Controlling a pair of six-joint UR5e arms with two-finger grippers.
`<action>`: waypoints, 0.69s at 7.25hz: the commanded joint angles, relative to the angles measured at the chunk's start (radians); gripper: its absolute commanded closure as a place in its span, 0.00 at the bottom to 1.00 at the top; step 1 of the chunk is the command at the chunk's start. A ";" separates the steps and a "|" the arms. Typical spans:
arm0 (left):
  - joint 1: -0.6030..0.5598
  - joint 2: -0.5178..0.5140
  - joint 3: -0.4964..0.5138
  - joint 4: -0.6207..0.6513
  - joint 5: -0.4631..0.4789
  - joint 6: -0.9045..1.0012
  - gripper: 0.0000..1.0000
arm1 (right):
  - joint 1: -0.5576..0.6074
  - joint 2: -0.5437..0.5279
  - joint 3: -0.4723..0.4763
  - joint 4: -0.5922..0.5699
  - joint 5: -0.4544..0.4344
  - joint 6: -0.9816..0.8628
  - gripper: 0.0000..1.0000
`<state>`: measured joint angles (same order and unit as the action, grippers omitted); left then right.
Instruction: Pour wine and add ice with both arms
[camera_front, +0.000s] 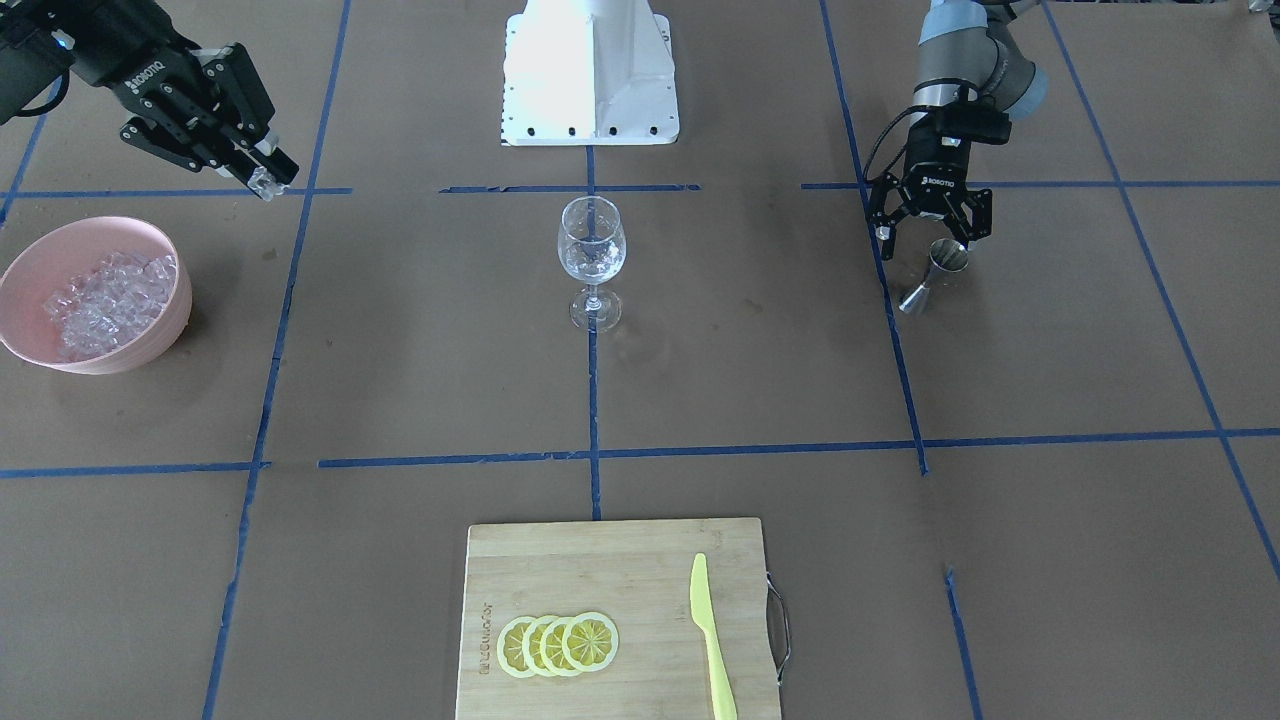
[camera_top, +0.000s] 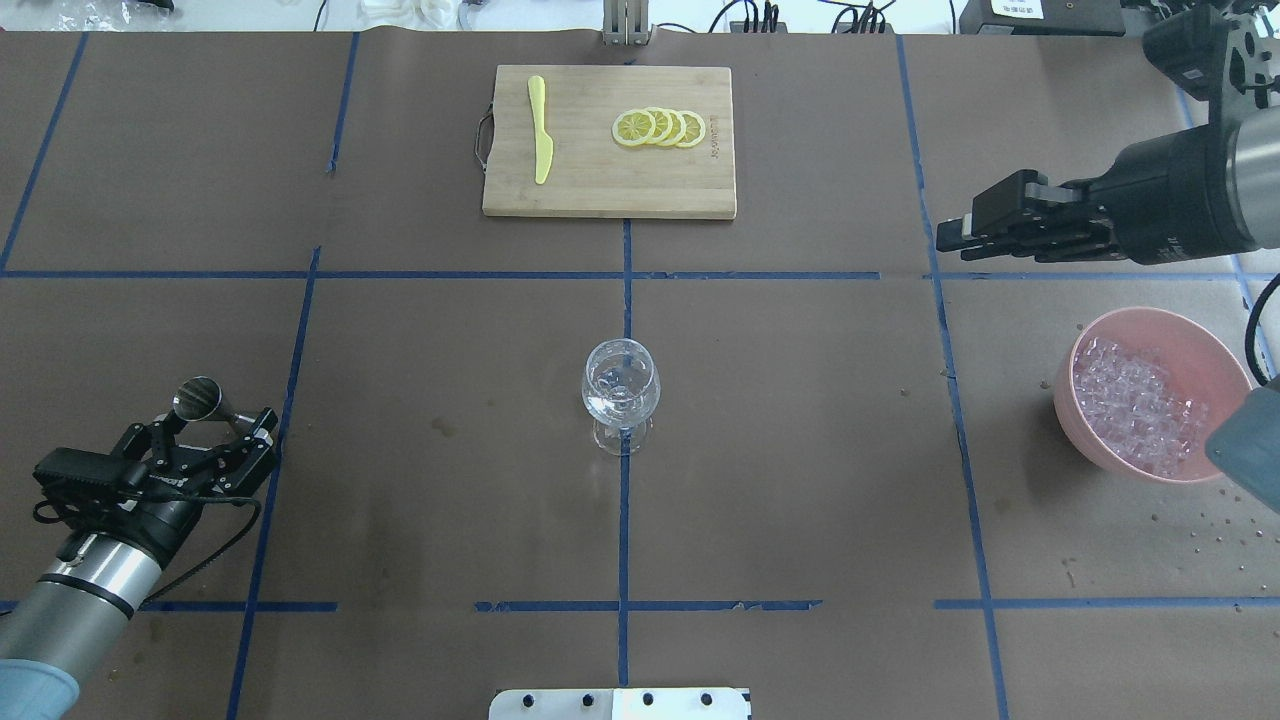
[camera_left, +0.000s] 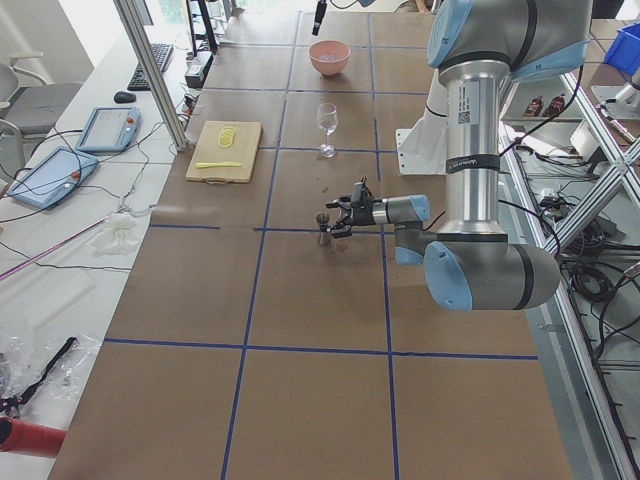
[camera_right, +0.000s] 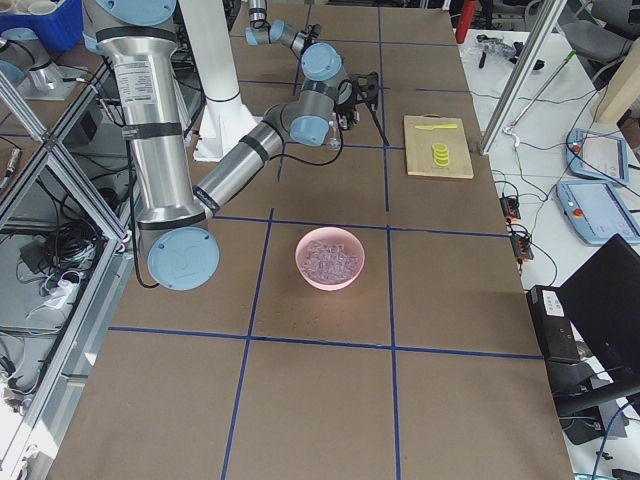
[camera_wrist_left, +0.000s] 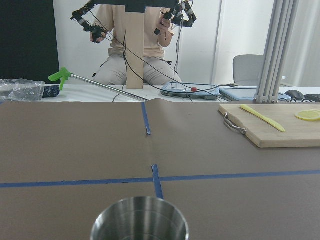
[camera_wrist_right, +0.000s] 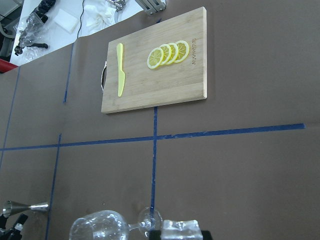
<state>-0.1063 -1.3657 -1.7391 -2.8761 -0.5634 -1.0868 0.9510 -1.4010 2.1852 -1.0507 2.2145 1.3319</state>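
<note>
My right gripper (camera_front: 262, 180) is shut on one clear ice cube (camera_front: 263, 179) and hangs above the table, beyond the pink bowl (camera_front: 150, 335) of ice (camera_front: 110, 300). The cube also shows at the bottom of the right wrist view (camera_wrist_right: 181, 227). A clear stemmed wine glass (camera_front: 592, 255) stands at the table's middle. My left gripper (camera_front: 930, 232) is open, its fingertips just short of a steel jigger (camera_front: 935, 275) that stands on the table. The jigger's rim fills the bottom of the left wrist view (camera_wrist_left: 140, 220).
A bamboo cutting board (camera_front: 560, 560) on the operators' side carries lemon slices (camera_front: 558, 643) and a yellow knife (camera_front: 712, 640). The white robot base (camera_front: 590, 75) stands behind the glass. Blue tape lines cross the brown table cover.
</note>
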 joint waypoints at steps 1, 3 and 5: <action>-0.001 0.109 -0.079 0.003 -0.061 0.031 0.01 | -0.026 0.052 0.001 0.000 -0.009 0.065 1.00; -0.003 0.114 -0.095 0.003 -0.215 0.031 0.01 | -0.032 0.056 0.001 -0.002 -0.012 0.066 1.00; -0.006 0.176 -0.191 0.003 -0.394 0.031 0.01 | -0.060 0.063 -0.002 -0.002 -0.016 0.066 1.00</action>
<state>-0.1097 -1.2312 -1.8676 -2.8732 -0.8473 -1.0556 0.9083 -1.3426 2.1846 -1.0521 2.2014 1.3971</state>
